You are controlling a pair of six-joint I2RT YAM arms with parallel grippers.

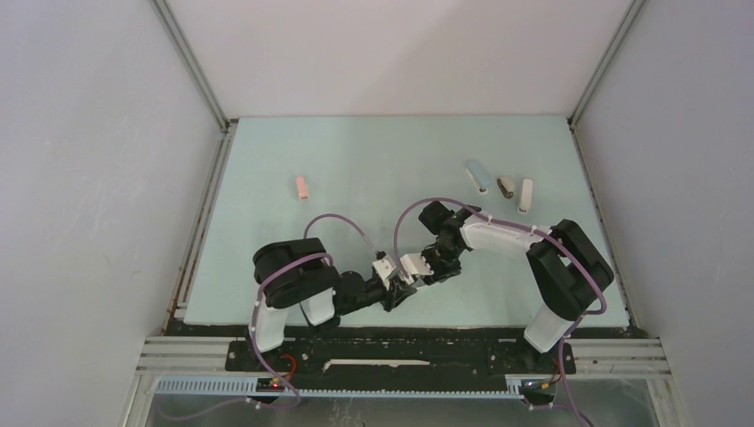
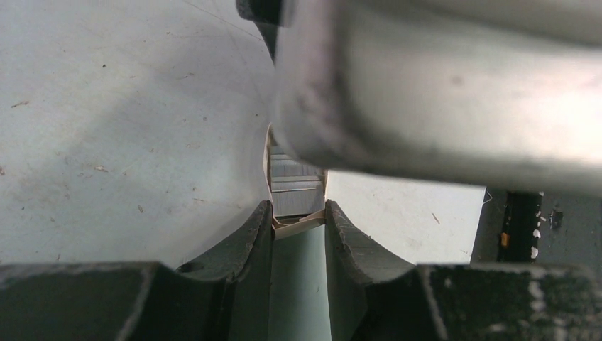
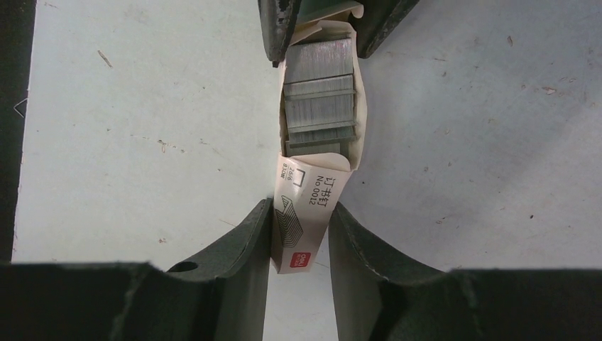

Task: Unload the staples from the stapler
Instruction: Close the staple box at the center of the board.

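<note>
At the near edge of the pale green table (image 1: 382,151), the two black grippers are brought nose to nose with a small cardboard staple box held between them. The right gripper (image 3: 299,213) is closed narrowly on the printed sleeve (image 3: 305,213), a white card wrapper marked with a drawn staple block, small print and a red band at its near end. From that sleeve a thin beige paper tray (image 3: 358,142) is drawn out, and in it the staples (image 3: 318,92) are laid: short silver-grey strips with fine ribbing, stacked slightly askew. The far end of the tray is pinched by the left gripper (image 2: 298,213), whose curved matte fingers (image 2: 248,241) are set close together on the creased paper edge. In the left wrist view only a small part of the staples (image 2: 297,192) is seen, since much of that picture is covered by a blurred grey shape (image 2: 440,92) that cannot be identified. Well beyond the grippers, a pink stapler (image 1: 302,186) is laid alone on the left, while a blue stapler (image 1: 477,174), a brown stapler (image 1: 506,186) and a white stapler (image 1: 526,196) are grouped on the right; their details are too small to be made out.
</note>
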